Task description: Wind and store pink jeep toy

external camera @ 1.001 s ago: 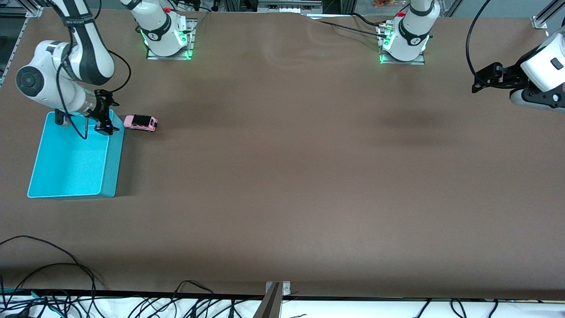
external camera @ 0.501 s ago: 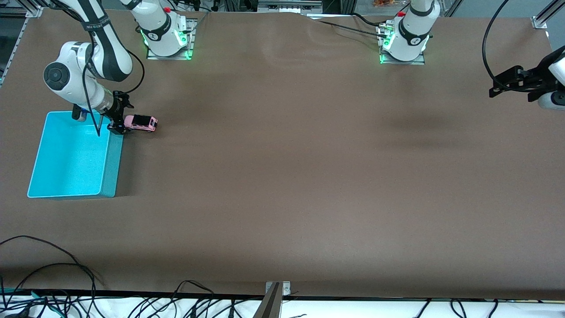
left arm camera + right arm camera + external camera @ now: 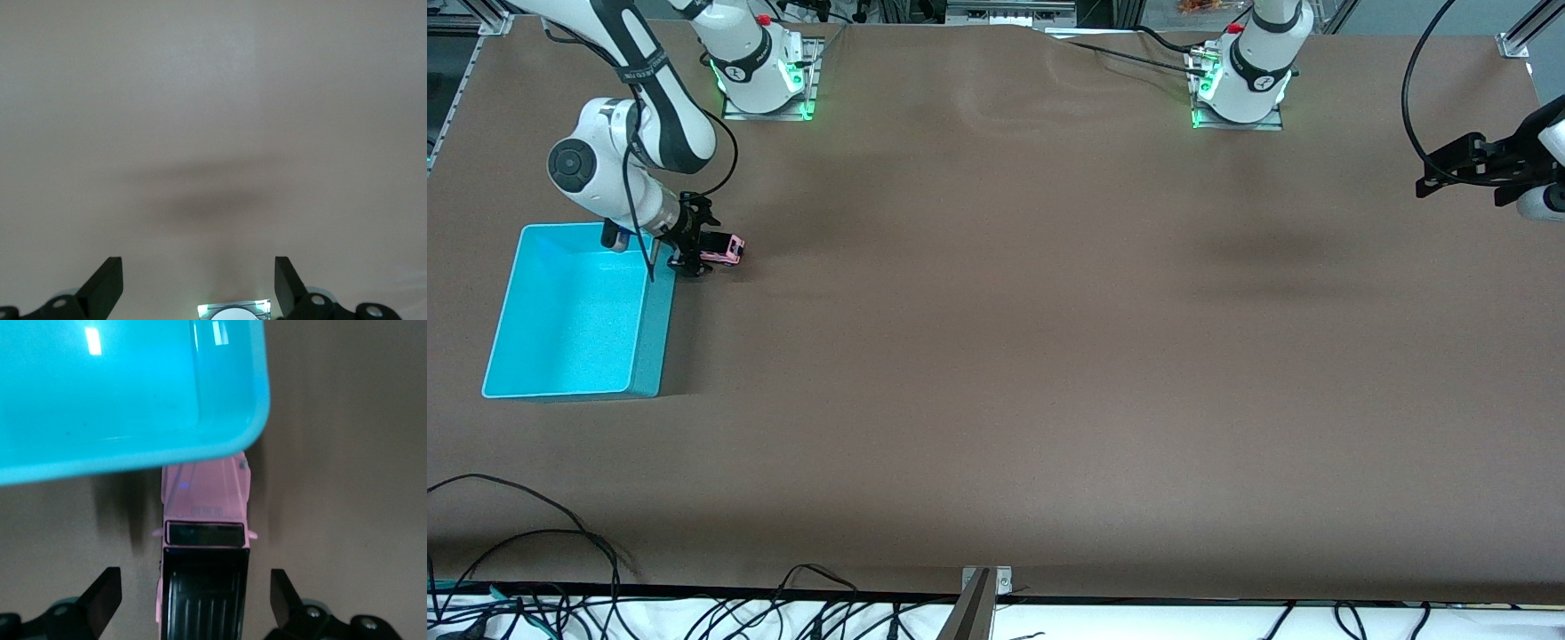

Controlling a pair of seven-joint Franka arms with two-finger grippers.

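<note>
One pink jeep toy (image 3: 723,249), black-roofed, on the brown bench (image 3: 996,356) at the right arm's end, just beside the corner of the turquoise bin (image 3: 569,311) that lies farthest from the front camera; wheels on the bench surface, not inside the bin. In the right wrist view, pink jeep toy (image 3: 205,553) centred between the two fingers (image 3: 103,593), hood end under the rounded bin rim (image 3: 253,420).

Right tool (image 3: 691,250) low over the bench at the bin-side end of the toy, spread wide, one finger on each side of the car body with a gap showing on both sides; nothing gripped. Right arm bent sharply from its base down to the bin corner, elbow above the bin's edge farthest from the front camera, wrist angled toward the toy.

Left tool (image 3: 1440,173) raised above the bench edge at the left arm's end, released, fingers (image 3: 107,283) apart over bare bench; left arm waiting, well apart from toy and bin.

Count: one toy car, one bin, two arms. Loose black cables (image 3: 534,551) along the bench edge nearest the front camera, well apart from the toy.
</note>
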